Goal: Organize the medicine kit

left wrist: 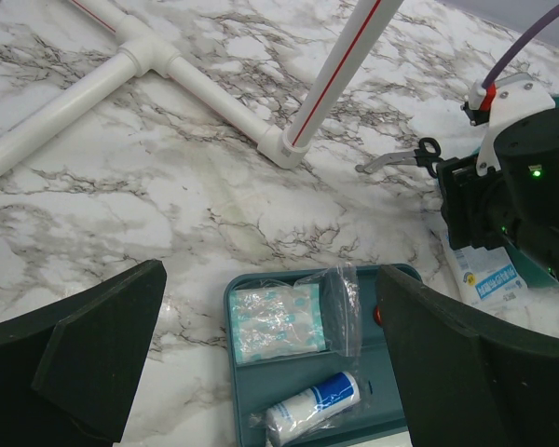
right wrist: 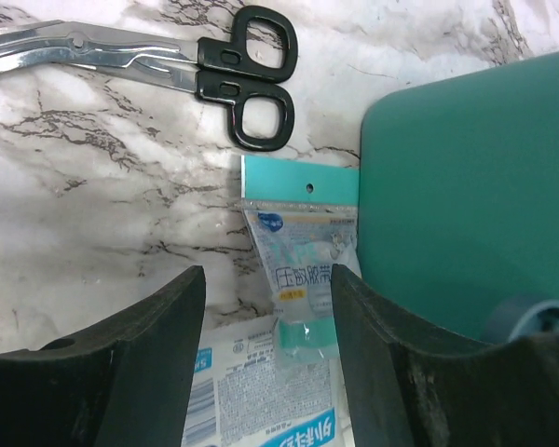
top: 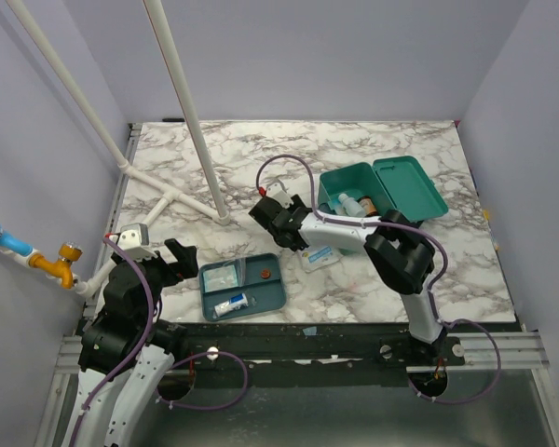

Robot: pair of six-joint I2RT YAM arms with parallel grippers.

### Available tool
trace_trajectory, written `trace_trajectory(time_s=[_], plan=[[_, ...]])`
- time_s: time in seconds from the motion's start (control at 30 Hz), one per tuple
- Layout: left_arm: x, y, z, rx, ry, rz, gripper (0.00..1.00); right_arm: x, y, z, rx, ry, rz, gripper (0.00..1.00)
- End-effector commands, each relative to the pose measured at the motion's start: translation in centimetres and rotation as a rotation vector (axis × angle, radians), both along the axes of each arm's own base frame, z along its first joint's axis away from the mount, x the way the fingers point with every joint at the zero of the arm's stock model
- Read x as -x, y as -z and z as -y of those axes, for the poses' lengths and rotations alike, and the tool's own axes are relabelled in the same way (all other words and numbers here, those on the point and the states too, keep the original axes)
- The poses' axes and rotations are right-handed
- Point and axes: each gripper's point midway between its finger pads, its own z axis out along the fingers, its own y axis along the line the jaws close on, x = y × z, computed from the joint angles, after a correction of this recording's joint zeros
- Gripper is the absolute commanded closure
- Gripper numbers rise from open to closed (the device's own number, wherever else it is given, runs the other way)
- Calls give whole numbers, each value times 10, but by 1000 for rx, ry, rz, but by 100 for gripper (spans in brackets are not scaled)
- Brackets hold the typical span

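Where lilac walls [top: 354, 56] enclose it, marble-patterned table [top: 466, 270], possibly laminate.

We see bright, even light from above, and the shadows on the marble table [top: 466, 265] are soft. The scissors [right wrist: 163, 63] blades shine a little. The near fingers [right wrist: 102, 372] are dark, with little detail.
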Motion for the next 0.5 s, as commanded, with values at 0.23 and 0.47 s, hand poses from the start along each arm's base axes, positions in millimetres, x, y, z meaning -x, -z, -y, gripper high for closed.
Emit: trace_trajectory(time_s=[0.23,0.47], plan=[[-1,2,3,-7,16,-4,2,-17,14,12,77,30,15,49],[-2,2,3,-8,19,-6,2,-17,13,18,90,39,18,79]])
